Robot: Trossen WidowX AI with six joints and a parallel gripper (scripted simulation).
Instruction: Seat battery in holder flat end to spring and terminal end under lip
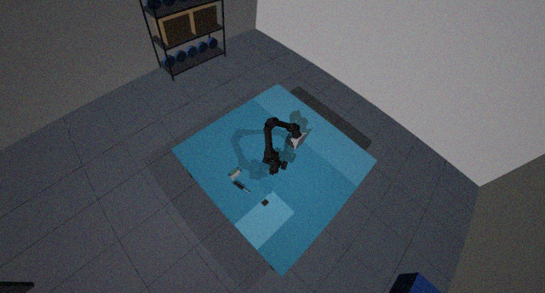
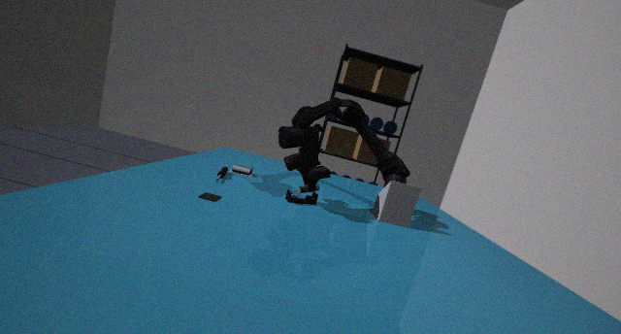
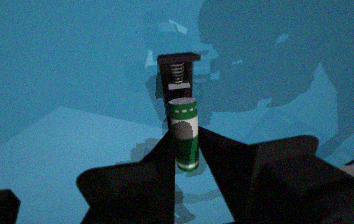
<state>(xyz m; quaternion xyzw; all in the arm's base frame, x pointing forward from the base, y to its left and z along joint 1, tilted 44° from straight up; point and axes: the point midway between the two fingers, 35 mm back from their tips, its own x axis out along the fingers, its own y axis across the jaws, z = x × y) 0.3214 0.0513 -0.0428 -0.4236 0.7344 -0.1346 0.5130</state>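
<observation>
The black holder (image 2: 302,200) (image 3: 196,56) lies on the blue table, with its coiled spring (image 3: 177,72) and a pale plate at the far end in the wrist view. My gripper (image 3: 183,131) (image 2: 309,184) (image 1: 273,171) is shut on the green and white battery (image 3: 184,142) (image 2: 308,189). The battery is just above the holder, roughly in line with its length. Its plain grey end faces the spring, with a gap between them. The holder's near end and lip are hidden behind the battery and fingers in the wrist view, and whether the battery touches the holder cannot be told.
A pale cylindrical object (image 1: 234,174) (image 2: 242,170) and a dark slender tool (image 1: 239,185) (image 2: 222,173) lie to one side. A small dark square (image 1: 265,202) (image 2: 210,197) lies nearby. A grey-white block (image 1: 297,141) (image 2: 399,207) stands by the arm's base. A shelf rack (image 1: 193,65) stands beyond the table.
</observation>
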